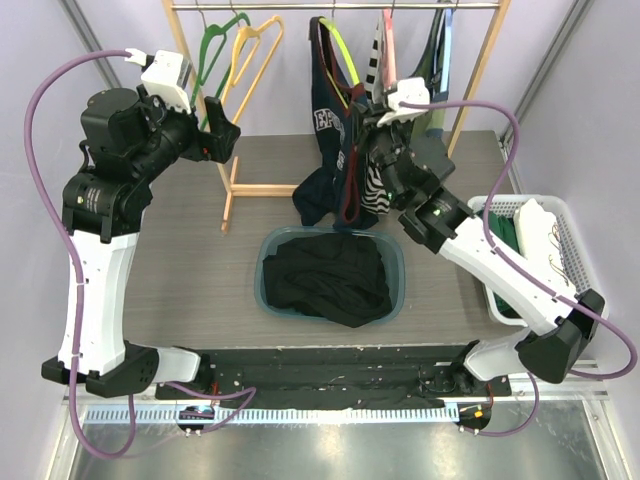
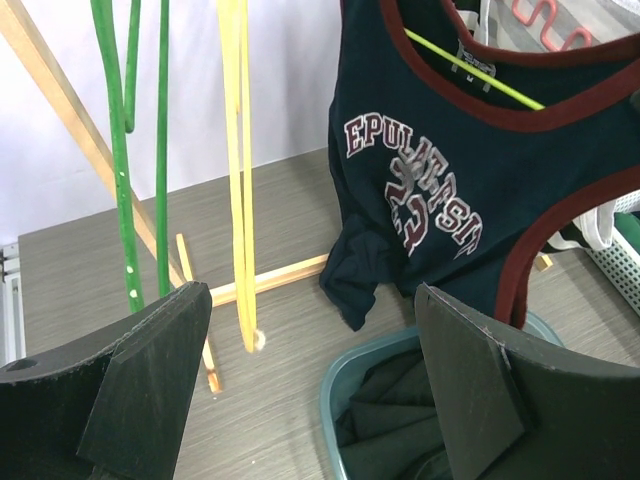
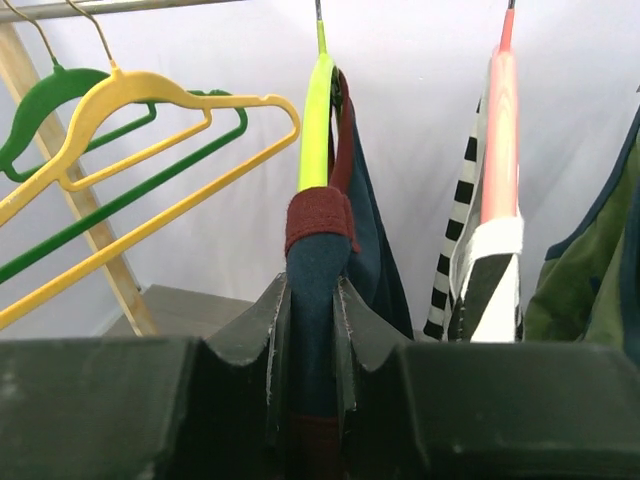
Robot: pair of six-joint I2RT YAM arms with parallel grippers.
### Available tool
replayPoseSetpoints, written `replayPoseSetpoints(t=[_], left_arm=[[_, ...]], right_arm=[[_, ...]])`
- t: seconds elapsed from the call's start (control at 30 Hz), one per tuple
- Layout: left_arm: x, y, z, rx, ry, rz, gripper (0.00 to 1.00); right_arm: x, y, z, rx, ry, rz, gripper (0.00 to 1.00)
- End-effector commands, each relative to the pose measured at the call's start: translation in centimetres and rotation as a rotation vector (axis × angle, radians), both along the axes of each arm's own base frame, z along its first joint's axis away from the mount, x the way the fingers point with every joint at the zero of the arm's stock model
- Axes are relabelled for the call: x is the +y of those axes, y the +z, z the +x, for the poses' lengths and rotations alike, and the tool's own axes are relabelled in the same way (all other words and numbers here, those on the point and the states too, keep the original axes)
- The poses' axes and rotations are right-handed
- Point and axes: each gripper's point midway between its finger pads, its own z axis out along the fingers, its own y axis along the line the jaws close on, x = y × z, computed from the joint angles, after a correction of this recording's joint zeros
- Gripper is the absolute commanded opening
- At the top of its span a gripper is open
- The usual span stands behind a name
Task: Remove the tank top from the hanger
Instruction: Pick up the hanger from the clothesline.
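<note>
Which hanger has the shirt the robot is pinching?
The lime-green plastic hanger: the jaws of the right gripper pinch the navy tank top with dark red trim on it. The dark green hanger and yellow hanger are bare.

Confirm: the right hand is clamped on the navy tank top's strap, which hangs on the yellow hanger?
Wrong hanger. The right hand is clamped on the navy tank top's strap, but it hangs on the lime-green hanger, as the right wrist view shows.
</note>
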Motion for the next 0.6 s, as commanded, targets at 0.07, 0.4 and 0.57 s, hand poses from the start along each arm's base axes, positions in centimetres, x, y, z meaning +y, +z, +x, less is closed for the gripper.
replayPoseSetpoints(t=[0.07, 0.4, 0.57], left_arm=[[0.1, 1.2, 0.0, -0.037, -0.003, -0.01, 0.87], [0.0, 1.2, -0.3, -0.037, -0.014, -0.011, 0.88], [0.2, 1.2, -0.5, -0.038, -0.008, -0.008, 0.87]], right_arm=[[-0.5, 4.0, 0.2, 0.113, -0.015, -0.031, 0.46], [0.6, 0.4, 1.4, 0.366, -0.036, -0.174, 0.85], [1.5, 0.0, 1.7, 0.429, -0.013, -0.232, 0.85]])
